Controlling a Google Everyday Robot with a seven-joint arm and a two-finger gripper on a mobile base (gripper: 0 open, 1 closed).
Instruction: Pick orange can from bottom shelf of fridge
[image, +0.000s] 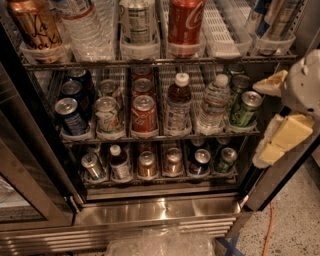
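Observation:
The fridge (150, 212) stands open in front of me. On its bottom shelf (160, 179) two orange cans stand upright side by side in the middle lanes, one at the left (147, 164) and one at the right (173, 160), both with silver tops. My gripper (259, 124) hangs at the right edge of the view, outside the fridge at the height of the middle shelf. It is above and to the right of the orange cans. Its two yellowish fingers (287, 134) are spread apart and hold nothing.
The bottom shelf also holds a silver can (93, 166), a dark bottle (119, 164), a dark can (201, 161) and a green can (226, 159). Red Coca-Cola cans (144, 114), bottles and green cans (245, 108) fill the middle shelf. The dark door frame (280, 175) is just below the gripper.

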